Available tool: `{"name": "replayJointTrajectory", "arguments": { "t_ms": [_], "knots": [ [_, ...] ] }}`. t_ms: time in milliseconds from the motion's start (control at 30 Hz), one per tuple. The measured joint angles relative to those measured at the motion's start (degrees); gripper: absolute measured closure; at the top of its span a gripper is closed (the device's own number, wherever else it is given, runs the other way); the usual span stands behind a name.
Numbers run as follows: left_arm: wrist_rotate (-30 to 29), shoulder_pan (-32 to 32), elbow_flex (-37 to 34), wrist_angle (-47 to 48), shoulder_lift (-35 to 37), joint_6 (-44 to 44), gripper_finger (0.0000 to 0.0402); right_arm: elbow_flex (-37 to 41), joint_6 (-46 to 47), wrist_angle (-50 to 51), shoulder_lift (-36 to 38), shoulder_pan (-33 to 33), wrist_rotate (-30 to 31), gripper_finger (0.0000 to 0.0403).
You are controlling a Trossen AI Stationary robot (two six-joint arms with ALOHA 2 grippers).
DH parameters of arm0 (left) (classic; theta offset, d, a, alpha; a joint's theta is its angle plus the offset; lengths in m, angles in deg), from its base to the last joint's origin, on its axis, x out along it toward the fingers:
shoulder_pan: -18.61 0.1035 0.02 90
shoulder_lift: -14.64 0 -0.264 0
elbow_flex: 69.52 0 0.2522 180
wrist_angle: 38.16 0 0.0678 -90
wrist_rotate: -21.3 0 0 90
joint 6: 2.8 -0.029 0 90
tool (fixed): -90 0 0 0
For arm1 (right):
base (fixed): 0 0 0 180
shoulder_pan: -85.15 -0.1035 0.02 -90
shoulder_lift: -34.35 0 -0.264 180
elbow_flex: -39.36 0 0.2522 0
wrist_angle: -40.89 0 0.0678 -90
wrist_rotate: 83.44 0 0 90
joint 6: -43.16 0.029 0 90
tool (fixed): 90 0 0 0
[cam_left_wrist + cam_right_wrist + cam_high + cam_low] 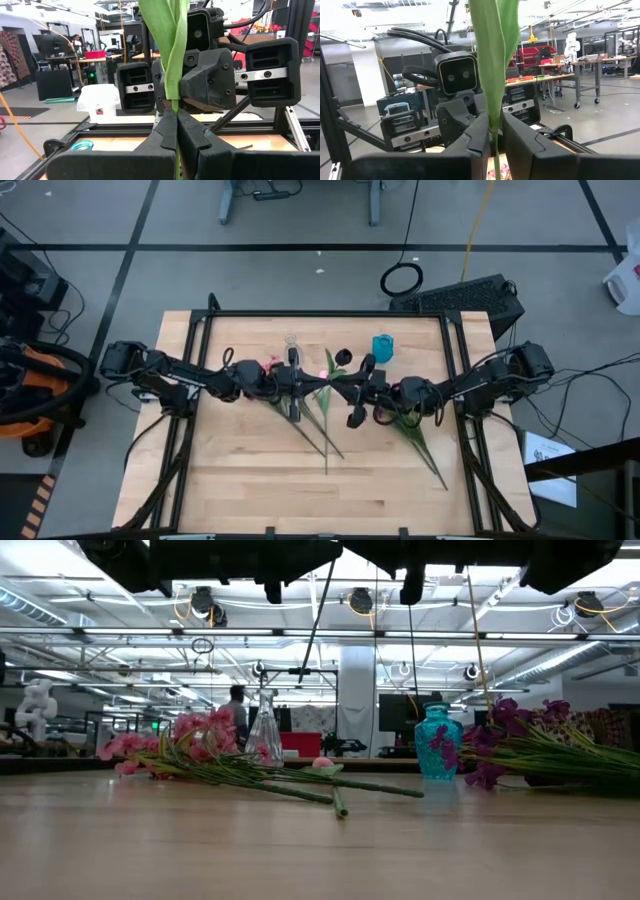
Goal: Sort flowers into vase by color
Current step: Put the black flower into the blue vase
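Above the table's middle, my left gripper (318,387) and my right gripper (341,390) face each other, both with fingers around one flower (170,45), a thin stem with a broad green leaf; its blossom is dark. Pink sprays (170,745) lie flat on the table at the left, and purple sprays (520,740) lie at the right. A pink bud (323,762) on its stem lies between them. A clear glass vase (265,730) and a teal vase (438,743) stand upright at the far side. My left gripper pinches the stem just under the leaf's base (173,106) between its two fingers. They come level from the table's left and lie across the stem. The flower is lifted clear, leaf upward, with the stem (318,610) hanging slanted below. My right gripper has the same stem below the leaf (495,134) between its two fingers, not yet shut on it. These come about level from the table's right, across the stem and opposite the left fingers. The leaf (495,60) rises above them.
Black frame rails (455,360) run along the table's left, right and far edges. From above, the held flower's dark blossom shows between the two vases. The nearest part of the wooden tabletop (300,490) is bare. A person (237,705) stands in the room beyond.
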Motion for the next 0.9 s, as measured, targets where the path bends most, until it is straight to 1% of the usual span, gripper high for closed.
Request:
{"name": "replayJointTrajectory", "arguments": {
  "t_ms": [167, 367, 633, 767, 900],
  "knots": [
    [0.00, 0.00, 0.00, -0.13, 0.00, -0.02, 0.0402, -0.02, 1.20, -0.01, 0.00, 0.88, -2.58, 0.0365],
    [0.09, 0.59, 0.00, -0.20, 0.00, 0.00, 0.0402, -0.02, 0.95, -0.04, 0.00, 0.89, -2.48, 0.0396],
    [0.22, 0.72, 0.00, -0.17, 0.02, 0.04, 0.0399, -0.02, -0.20, -0.02, 0.00, 0.91, -2.41, 0.0401],
    [0.20, 0.70, 0.02, -0.08, 0.02, 0.02, 0.0375, -0.02, -0.92, 0.00, 0.00, 0.91, -2.43, 0.0402],
    [-0.02, 0.72, 0.04, 0.46, 0.02, -0.06, 0.0323, -0.02, -1.15, 0.10, 0.03, 0.84, -2.61, 0.0402]
  ]
}}
